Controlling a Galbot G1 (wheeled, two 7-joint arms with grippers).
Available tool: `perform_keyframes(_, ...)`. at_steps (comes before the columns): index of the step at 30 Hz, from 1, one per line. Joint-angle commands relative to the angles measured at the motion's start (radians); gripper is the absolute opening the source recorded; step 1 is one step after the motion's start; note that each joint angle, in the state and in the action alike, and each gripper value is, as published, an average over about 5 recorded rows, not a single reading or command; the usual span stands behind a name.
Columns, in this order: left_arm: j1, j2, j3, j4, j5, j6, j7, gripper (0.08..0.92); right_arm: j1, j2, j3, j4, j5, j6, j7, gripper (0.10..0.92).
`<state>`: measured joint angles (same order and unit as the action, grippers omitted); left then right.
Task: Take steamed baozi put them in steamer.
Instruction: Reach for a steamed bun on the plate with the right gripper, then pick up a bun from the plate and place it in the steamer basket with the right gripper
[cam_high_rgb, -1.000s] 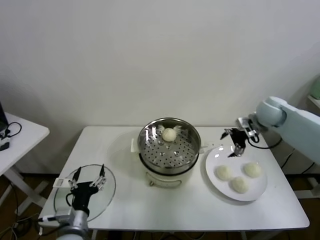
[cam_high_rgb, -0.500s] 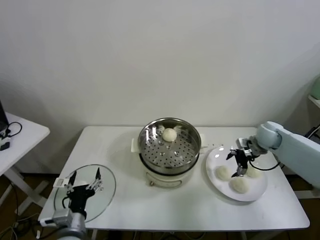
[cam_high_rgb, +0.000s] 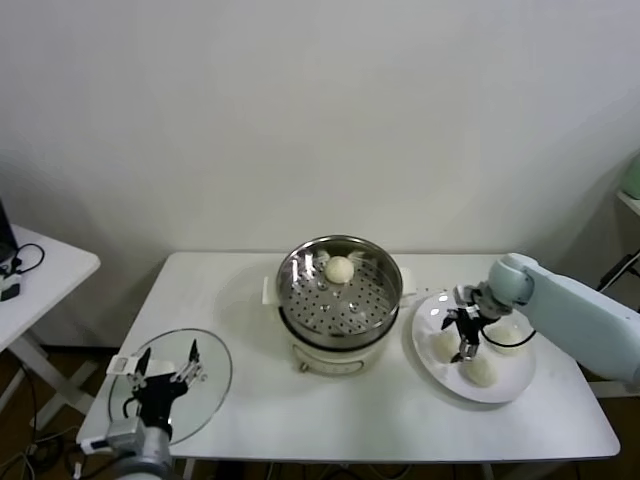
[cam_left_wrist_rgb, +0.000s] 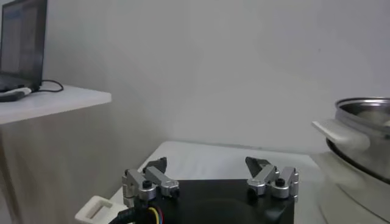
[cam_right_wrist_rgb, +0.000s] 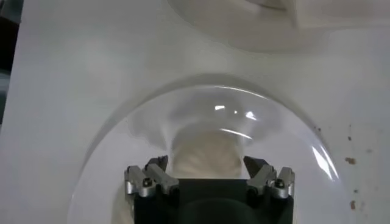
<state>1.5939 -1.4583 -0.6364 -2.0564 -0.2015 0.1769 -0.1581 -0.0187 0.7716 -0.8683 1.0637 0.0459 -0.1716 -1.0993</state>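
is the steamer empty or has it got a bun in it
Not empty: one baozi sits in the steamer, lid off; three more lie on the plate.

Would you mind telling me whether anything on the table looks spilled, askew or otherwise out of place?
Nothing stands out. One baozi sits in the steamer, three baozi lie on the plate, and the glass lid lies flat by the left gripper. The open right gripper hovers over the plate.

One cream-white baozi (cam_high_rgb: 339, 268) sits on the perforated floor of the shiny steel steamer (cam_high_rgb: 339, 287), near its back wall. Three more baozi (cam_high_rgb: 481, 370) lie on the plate (cam_high_rgb: 432, 365) by the table's right edge.
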Motion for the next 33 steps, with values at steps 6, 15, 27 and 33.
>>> perform_keyframes(6, 0.0, -0.002, 0.003, -0.001, -0.001, 0.003, -0.004, 0.823, -0.01, 0.028, 0.012, -0.039, -0.014, -0.001, -0.013, 0.811)
perform_keyframes(15, 0.003, -0.004, 0.004, -0.004, -0.001, 0.003, -0.005, 0.823, -0.006, 0.022, 0.02, -0.037, -0.011, -0.002, -0.02, 0.744)
perform_keyframes(27, 0.006, -0.006, 0.003, -0.011, -0.002, 0.003, -0.006, 0.823, 0.042, 0.004, -0.002, -0.014, 0.048, -0.014, -0.018, 0.705)
perform_keyframes(33, 0.005, -0.006, 0.003, -0.02, -0.005, 0.006, -0.006, 0.823, 0.201, -0.018, -0.092, 0.006, 0.131, -0.022, -0.028, 0.704)
